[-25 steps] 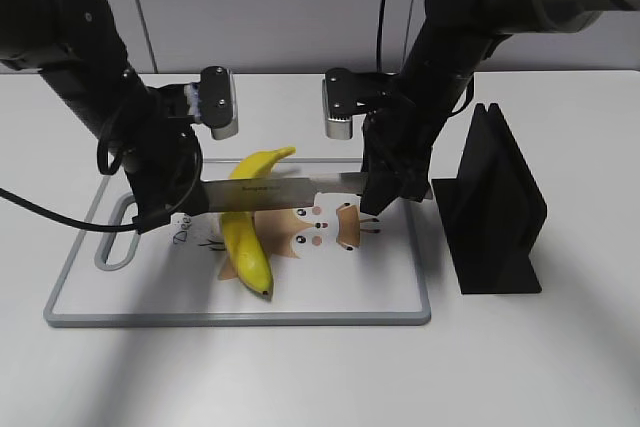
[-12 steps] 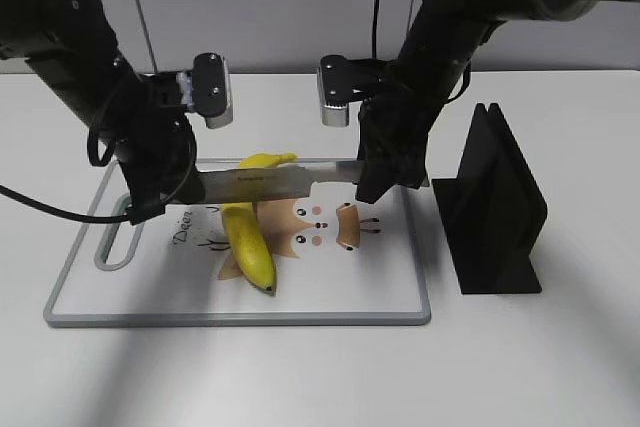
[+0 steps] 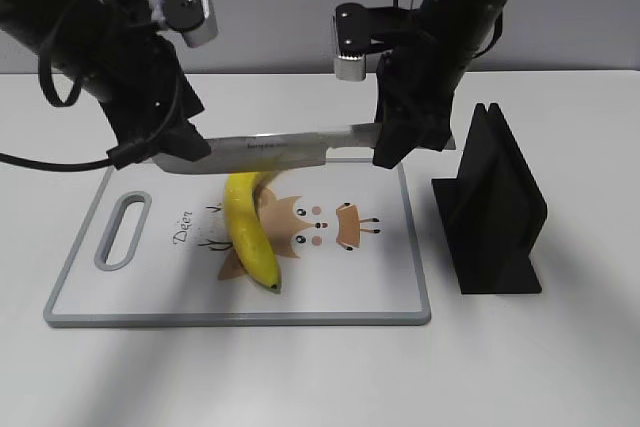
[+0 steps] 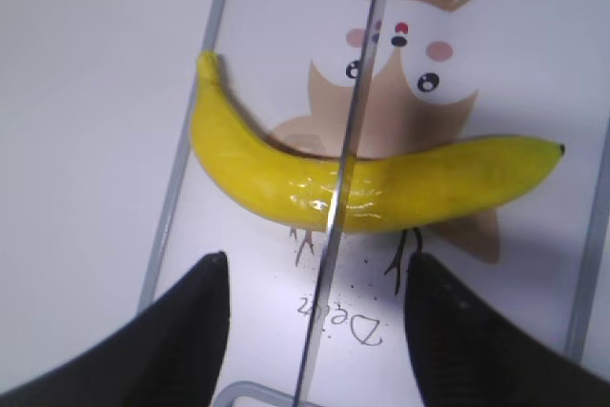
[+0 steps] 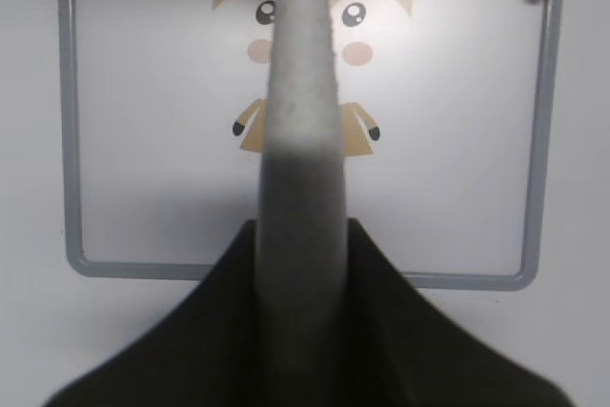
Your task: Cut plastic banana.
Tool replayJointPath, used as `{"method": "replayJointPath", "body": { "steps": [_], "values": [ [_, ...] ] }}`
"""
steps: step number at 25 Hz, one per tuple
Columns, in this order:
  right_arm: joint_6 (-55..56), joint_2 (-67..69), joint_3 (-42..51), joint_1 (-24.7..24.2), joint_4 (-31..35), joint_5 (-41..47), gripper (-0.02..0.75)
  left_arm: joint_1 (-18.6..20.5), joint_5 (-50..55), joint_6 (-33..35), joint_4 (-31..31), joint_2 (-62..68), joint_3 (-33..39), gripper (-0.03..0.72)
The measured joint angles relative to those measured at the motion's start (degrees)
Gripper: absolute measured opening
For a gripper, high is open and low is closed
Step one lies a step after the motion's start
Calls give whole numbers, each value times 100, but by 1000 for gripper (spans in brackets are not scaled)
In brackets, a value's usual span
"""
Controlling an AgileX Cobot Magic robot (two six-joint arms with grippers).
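The plastic banana [image 3: 250, 232] lies whole on the white cutting board [image 3: 385, 282], curved, dark tip toward the front. It also shows in the left wrist view [image 4: 276, 173] on the board [image 4: 538, 64]. My right gripper [image 3: 400, 142] is shut on the grey handle [image 5: 300, 92] of a knife [image 3: 280, 147], gripped between its fingers [image 5: 302, 226]. The blade hangs level above the banana's upper part. My left gripper [image 3: 170, 152] is at the blade's tip end. Its fingers [image 4: 316, 259] stand wide apart on either side of the thin blade [image 4: 360, 83], not touching it.
A black upright stand [image 3: 495, 207] sits on the table just right of the board. The board has a handle slot [image 3: 122, 232] at its left end and a printed cartoon animal [image 3: 320, 227] in the middle. White table lies all around.
Both arms have risen and carried the knife up from the banana's level to a little above it. The banana stays on the board.
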Motion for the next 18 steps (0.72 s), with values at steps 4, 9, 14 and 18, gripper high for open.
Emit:
{"method": "replayJointPath", "body": {
  "steps": [4,9,14,18],
  "values": [
    [678,-325,0,0,-1,117,176,0,-11,-266,-26,-508,0,583],
    [1630,-638,0,0,-157,405,176,135,-227,-1298,-22,-1023,0,585],
    [2528,-1116,0,0,-497,441,176,539,-265,-2461,27,-1414,0,586],
    [3381,-1478,9,0,-529,453,176,827,-178,-3491,377,-1721,0,575]
  ]
}}
